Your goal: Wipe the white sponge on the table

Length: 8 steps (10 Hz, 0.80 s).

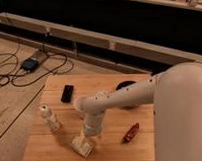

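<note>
Wood flooring runs behind the scene, with a tangle of cables [24,67] lying on it at the left and a dark wall of low ledges beyond. In the single camera view the table [114,147] fills the middle, its pale slatted top carrying a few scattered items.

The white sponge [81,146] lies near the front edge, left of centre. The robot's arm [125,94] reaches in from the right, bends at the elbow and drops straight down, so that the gripper [85,138] sits right on top of the sponge. Whether the gripper is spread or pinching the block I cannot tell; the wrist covers that part.

The sponge looks soft and light, likely to squash under pressure and to drag rather than slide on the slats. A hold across its short sides, or a flat press from above, should serve for wiping.

A black phone [68,92] lies toward the back left, well apart from the sponge. A white-capped bottle [48,117] stands near the left edge. A small red object [131,132], which I cannot identify, lies to the right of the sponge. A dark round object [126,86] is half hidden behind the arm. The sponge's far edge is covered by the gripper, and the robot's body cuts off the table's right side.
</note>
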{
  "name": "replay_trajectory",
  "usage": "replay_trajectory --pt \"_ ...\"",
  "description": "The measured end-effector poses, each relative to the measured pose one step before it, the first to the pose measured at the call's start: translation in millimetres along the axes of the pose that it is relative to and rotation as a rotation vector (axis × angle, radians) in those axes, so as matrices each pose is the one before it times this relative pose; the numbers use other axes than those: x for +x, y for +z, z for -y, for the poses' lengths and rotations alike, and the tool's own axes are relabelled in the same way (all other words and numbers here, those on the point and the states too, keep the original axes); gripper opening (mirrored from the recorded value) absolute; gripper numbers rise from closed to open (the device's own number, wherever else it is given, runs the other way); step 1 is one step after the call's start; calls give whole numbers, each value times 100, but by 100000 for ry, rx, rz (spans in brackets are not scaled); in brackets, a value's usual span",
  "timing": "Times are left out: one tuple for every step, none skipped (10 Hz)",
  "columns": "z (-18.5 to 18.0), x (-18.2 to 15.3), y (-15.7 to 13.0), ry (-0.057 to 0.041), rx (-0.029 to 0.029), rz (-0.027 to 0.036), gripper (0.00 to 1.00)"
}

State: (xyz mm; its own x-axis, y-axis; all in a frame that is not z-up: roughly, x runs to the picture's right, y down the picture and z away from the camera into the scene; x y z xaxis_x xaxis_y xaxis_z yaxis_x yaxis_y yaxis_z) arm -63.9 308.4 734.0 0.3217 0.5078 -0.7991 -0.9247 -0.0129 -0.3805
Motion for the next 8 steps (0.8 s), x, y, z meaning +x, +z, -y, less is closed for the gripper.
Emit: replay_trajectory --pt "-5 99 161 -377 -525 -628 65" --pt "-108 80 163 -718 -417 -603 65" --pt "-112 105 275 -785 -493 -792 65" --pt "-75 47 160 -426 -459 -409 65" --pt "-171 21 224 -698 -877 -463 65" --pt "-166 -27 173 -755 -827 -252 65" --pt "-136 -43 203 -871 -645 -298 65" --pt "-22 -95 97 -607 -131 -2 65"
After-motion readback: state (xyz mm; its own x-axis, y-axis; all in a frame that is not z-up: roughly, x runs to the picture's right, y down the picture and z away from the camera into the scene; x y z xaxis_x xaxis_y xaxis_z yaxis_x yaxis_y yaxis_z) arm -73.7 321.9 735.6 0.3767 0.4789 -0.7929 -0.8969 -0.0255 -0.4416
